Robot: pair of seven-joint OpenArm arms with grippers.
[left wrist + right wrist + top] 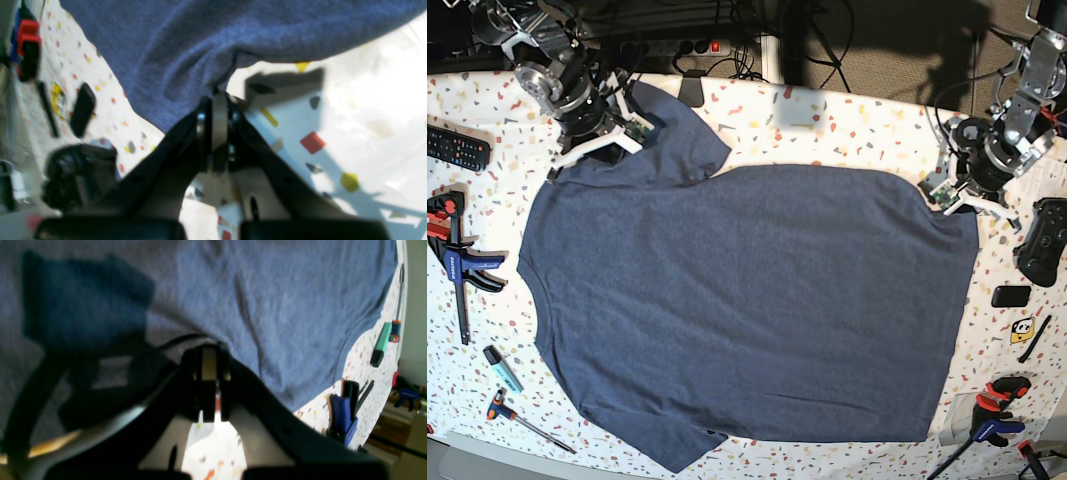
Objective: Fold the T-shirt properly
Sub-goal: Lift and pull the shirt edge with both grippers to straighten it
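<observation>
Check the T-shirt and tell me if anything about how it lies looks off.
One thing: the T-shirt lies flat, plain side up, but the sleeve by the right gripper is bunched and lifted. The left gripper pinches the hem corner. Otherwise nothing stands out.

The plain navy-blue T-shirt [747,300] lies spread flat across the speckled table, sleeves out.
</observation>
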